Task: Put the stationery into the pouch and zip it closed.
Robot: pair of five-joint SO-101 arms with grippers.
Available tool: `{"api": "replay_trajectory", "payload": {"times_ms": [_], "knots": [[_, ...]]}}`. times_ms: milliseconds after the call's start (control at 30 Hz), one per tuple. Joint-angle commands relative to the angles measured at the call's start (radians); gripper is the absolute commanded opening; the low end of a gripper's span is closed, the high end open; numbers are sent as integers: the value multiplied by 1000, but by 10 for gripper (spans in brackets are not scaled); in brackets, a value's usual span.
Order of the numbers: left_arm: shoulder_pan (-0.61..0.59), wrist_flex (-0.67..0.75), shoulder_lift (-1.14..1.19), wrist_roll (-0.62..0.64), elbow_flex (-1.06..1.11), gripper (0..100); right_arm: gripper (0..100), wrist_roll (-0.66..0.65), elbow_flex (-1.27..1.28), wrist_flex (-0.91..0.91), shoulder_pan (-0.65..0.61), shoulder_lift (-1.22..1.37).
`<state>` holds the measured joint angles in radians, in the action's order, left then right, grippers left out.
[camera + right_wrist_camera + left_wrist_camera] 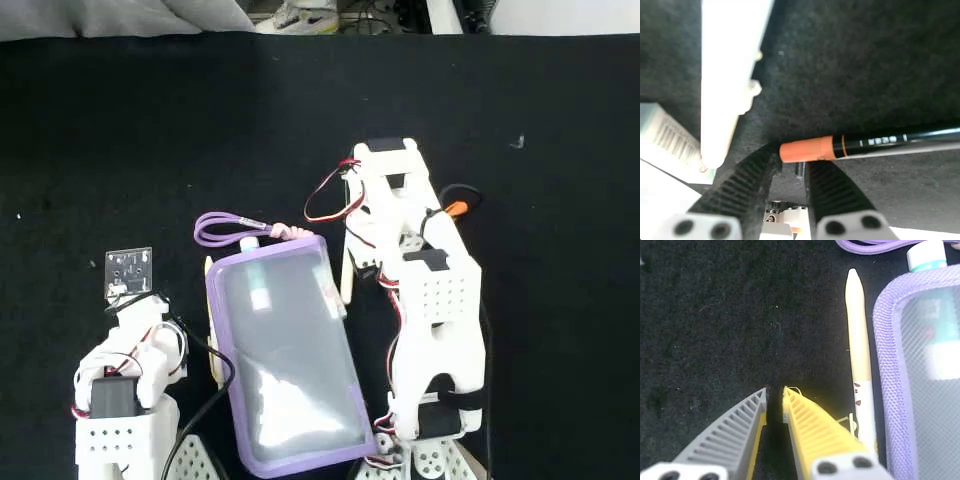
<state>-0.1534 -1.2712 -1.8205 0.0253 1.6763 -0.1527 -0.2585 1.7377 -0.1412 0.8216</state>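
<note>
Your left claw (774,388) sat low over the black table (715,315), its grey and yellow fingers drawn together to a thin slit with nothing between them. Just off the yellow finger lay a cream pen (858,340), running alongside the claw and outside the purple pouch (885,365), whose mesh edge ran beside the pen on its far side. Ahead of the claw, a white tube (926,257) with a teal band stuck out of the pouch's end, close to a purple strap (870,245). Your right claw (792,156) had its black fingers parted a little way and held nothing between them. An orange-capped marker (807,149) lay crosswise on the table at the fingertips, its black barrel running off to one side. You could not tell whether the cap touched them. Ahead of that claw on the other side lay a white stick (730,75), clear of the marker.
</note>
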Motion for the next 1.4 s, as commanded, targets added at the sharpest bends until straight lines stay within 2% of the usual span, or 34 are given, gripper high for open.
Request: {"api": "replay_trajectory", "payload": {"times_ms": [0,1133,1367], "knots": [[2,-3,-2,-6,24,66,11,2,36,29,-26,82],[4,-3,-2,-6,24,66,11,-6,38,29,-25,82],[4,-3,-2,-6,24,66,11,-6,79,31,69,67]]}}
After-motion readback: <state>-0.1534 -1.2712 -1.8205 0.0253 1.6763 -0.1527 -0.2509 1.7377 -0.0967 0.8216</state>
